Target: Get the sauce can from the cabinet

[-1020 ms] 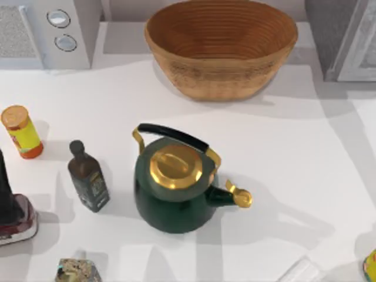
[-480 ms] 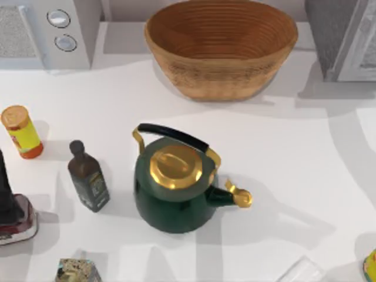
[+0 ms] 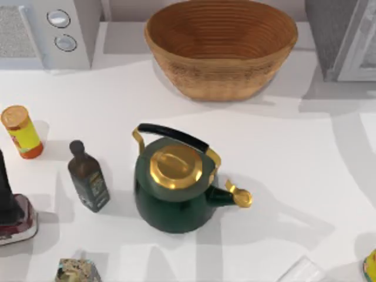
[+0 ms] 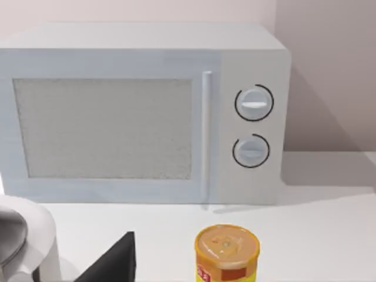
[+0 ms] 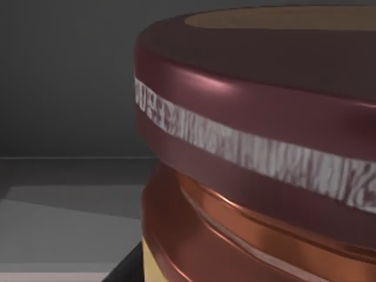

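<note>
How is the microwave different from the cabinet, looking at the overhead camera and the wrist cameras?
The microwave stands at the table's back left corner; the cabinet stands at the back right. The microwave is plain light grey, while the cabinet's body is a darker speckled grey with a pale framed door panel. The microwave carries two round knobs beside its door; no knobs can be seen on the cabinet. Both are box-shaped units against the back edge.

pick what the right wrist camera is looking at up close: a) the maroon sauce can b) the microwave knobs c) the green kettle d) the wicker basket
a: the right wrist view has the sauce can close up, with its dark maroon body, pale patterned band and coppery lower part, against a dark grey interior.
</note>
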`<state>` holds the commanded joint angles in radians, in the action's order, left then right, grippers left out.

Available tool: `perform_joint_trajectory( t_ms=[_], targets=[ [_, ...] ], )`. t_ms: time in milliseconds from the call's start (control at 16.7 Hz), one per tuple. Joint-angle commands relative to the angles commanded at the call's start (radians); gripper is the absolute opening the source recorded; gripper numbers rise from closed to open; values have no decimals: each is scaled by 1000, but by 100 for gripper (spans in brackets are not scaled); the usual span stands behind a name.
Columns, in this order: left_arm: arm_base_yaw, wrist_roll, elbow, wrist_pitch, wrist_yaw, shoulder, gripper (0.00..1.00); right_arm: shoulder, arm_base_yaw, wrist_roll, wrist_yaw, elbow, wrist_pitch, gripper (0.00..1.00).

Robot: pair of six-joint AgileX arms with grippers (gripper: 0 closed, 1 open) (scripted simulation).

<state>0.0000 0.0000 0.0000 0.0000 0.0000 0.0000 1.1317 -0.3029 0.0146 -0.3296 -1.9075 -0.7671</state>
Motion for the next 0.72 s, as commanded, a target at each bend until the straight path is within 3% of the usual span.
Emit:
perform_joint_trajectory(
  t_ms=[300,720],
  targets=[
    [0,0,0,0,0,0,100,-214,57,-3,62,368,145,0],
    [0,0,0,0,0,0,100,-641,167,-8,189,1153,436,0]
  ],
)
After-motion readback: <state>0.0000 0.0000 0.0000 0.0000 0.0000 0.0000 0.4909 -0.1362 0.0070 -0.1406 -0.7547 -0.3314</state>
